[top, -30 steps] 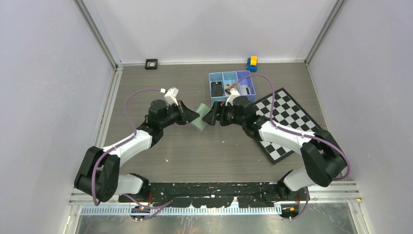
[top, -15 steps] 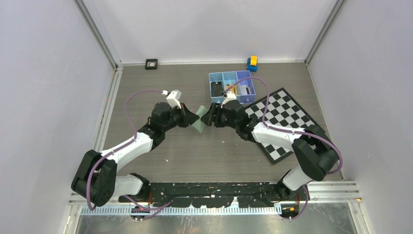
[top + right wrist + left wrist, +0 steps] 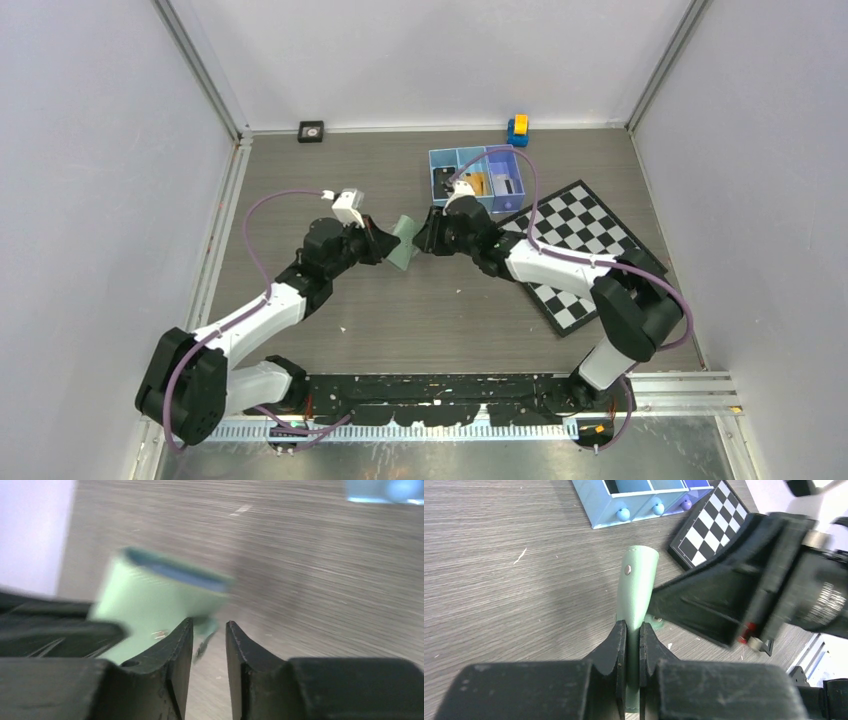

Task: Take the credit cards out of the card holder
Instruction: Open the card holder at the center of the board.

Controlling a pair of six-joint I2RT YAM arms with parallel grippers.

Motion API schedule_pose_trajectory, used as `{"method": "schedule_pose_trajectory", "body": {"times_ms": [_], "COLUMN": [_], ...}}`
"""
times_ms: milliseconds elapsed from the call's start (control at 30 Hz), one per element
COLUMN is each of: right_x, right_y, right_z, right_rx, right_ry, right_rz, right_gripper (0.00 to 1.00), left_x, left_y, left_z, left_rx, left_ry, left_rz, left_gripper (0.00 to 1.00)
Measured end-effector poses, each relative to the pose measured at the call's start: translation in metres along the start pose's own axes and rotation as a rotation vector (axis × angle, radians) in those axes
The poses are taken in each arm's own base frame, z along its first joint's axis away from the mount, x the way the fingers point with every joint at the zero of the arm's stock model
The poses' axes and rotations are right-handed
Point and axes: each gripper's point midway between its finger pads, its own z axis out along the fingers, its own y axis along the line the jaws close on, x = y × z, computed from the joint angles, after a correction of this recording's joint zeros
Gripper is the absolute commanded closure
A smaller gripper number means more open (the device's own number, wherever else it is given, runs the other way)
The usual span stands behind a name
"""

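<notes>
The sage-green card holder (image 3: 403, 243) hangs above the table's middle, gripped along one edge by my left gripper (image 3: 385, 245). In the left wrist view the card holder (image 3: 639, 580) rises from my shut jaws (image 3: 633, 625), its snap stud showing. My right gripper (image 3: 420, 238) faces it from the right. The right wrist view is blurred: the card holder (image 3: 155, 595) sits left of my right gripper (image 3: 209, 622), whose jaws stand narrowly apart with the card holder's corner showing between them. A dark card (image 3: 443, 180), a gold-orange one (image 3: 478, 184) and a pale one (image 3: 507, 186) lie in the blue tray.
The blue three-compartment tray (image 3: 478, 150) stands behind the grippers, with a chessboard (image 3: 580, 240) to its right under my right arm. A yellow-and-blue toy (image 3: 517, 129) and a small black square object (image 3: 311, 130) sit by the back wall.
My right gripper's jaws have narrowed from wide open. Both grippers and the card holder have drifted slightly left.
</notes>
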Motion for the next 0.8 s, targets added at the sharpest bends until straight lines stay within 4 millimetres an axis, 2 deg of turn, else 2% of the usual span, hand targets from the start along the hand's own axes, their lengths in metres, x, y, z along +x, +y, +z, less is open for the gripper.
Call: {"method": "schedule_pose_trajectory", "body": {"times_ms": [100,200,333,433,600,700,800], "right_x": [0.006,0.020,0.027,0.021,0.013,0.005,-0.003], "right_y": [-0.034,-0.075,-0.100,-0.093,-0.073,-0.057,-0.037], "right_z": [0.008,0.015,0.008,0.001,-0.035,-0.058,-0.071], "right_rx": [0.166,0.367,0.487,0.451,0.309,0.197,0.075], "right_ry": [0.035,0.113,0.148,0.105,0.000,-0.091,-0.150], "right_rz": [-0.006,-0.029,-0.053,-0.040,-0.019,-0.012,-0.014], "right_gripper": [0.68,0.67,0.50,0.40,0.19,0.17,0.18], "left_x": [-0.001,-0.009,-0.010,-0.010,-0.010,-0.009,-0.006], "left_y": [-0.001,-0.006,-0.007,-0.006,-0.007,-0.008,-0.010], "left_z": [-0.004,-0.007,-0.007,-0.007,-0.007,-0.007,-0.006], "left_rx": [0.003,0.018,0.019,0.018,0.019,0.023,0.038], "left_ry": [-0.011,-0.036,-0.040,-0.040,-0.039,-0.036,-0.023], "left_rz": [0.004,0.009,0.009,0.008,-0.003,-0.013,-0.017], "left_gripper": [1.00,1.00,1.00,1.00,1.00,1.00,1.00]}}
